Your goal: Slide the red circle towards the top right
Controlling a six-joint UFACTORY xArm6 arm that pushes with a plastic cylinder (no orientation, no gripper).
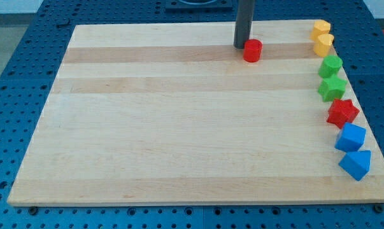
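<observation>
The red circle (253,50) is a short red cylinder near the top of the wooden board (179,127), right of centre. My rod comes down from the view's top, and my tip (242,46) touches or nearly touches the circle's left side. The board's top right corner lies to the circle's right.
A column of blocks runs down the board's right edge: two yellow blocks (321,28) (323,44), two green blocks (330,65) (332,88), a red star (342,112), and two blue blocks (351,137) (356,164). A blue perforated table (13,76) surrounds the board.
</observation>
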